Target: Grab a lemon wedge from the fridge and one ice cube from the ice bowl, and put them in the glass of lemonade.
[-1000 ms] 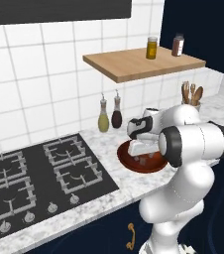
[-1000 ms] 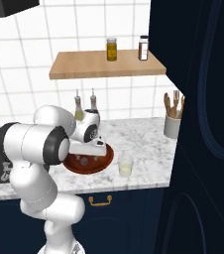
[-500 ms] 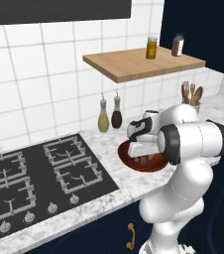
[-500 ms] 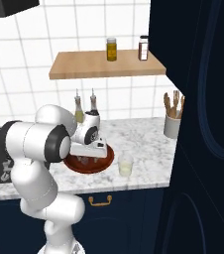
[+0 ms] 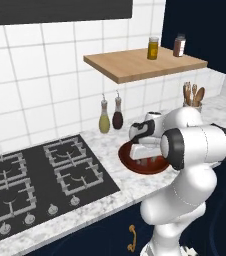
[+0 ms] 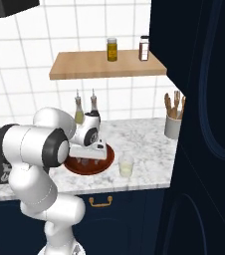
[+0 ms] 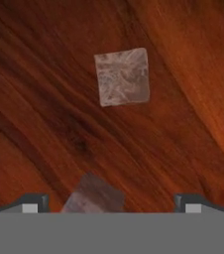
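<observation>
- The white arm's two-finger gripper (image 7: 111, 201) is down inside the wide, shallow reddish-brown wooden bowl (image 6: 108, 160) on the marble counter (image 6: 144, 172), pointing at the bowl's grained floor.
- Its jaws stand spread wide, released: in the hand view one dark fingertip rises at the lower left and the other at the lower right, well apart, and neither presses on anything.
- A small whitish translucent ice cube (image 7: 122, 76) lies on the bowl's floor, ahead of the fingertips and apart from them, seen as a slightly tilted square.
- A second, dimmer cube (image 7: 93, 196) lies low between the two fingertips, nearer the left one, partly cut off at the bottom of the hand view; I cannot tell whether it touches a finger.
- In the right base view the small clear tumbler of pale yellow-green lemonade (image 6: 127, 165) stands upright on the counter just beside the bowl, on its right.
- Two spouted bottles (image 5: 110, 115) stand at the tiled wall behind the bowl, one olive, one dark.
- A white crock of wooden spoons (image 6: 173, 121) stands further right along the counter.
- Two jars (image 6: 112, 49) sit on the wooden shelf (image 6: 84, 67) above.
- The black gas hob (image 5: 40, 177) lies to the left of the bowl.
</observation>
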